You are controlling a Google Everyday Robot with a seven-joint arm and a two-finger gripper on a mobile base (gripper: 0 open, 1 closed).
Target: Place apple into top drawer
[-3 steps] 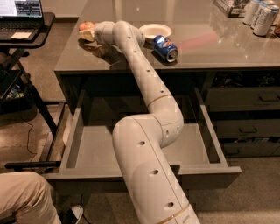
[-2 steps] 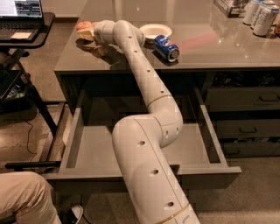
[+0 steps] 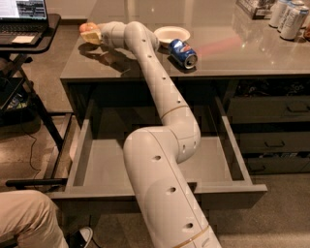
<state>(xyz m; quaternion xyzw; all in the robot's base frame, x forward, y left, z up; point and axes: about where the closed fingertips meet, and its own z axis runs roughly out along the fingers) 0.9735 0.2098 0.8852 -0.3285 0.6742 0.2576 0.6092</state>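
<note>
The gripper has slid a little to the left since the earlier frame, and the apple went with it. The gripper is at the left edge of the table. Its fingers are closed on the apple and hold it just above the top, with a dark shadow under it.

I think the picking up is done and the carrying is starting. Next the arm must pull back and come down to the drawer, which is wide open below, then let go.

The blue can on its side has a red and white mark, but I cannot read its words. The laptop writing is too small to read.
</note>
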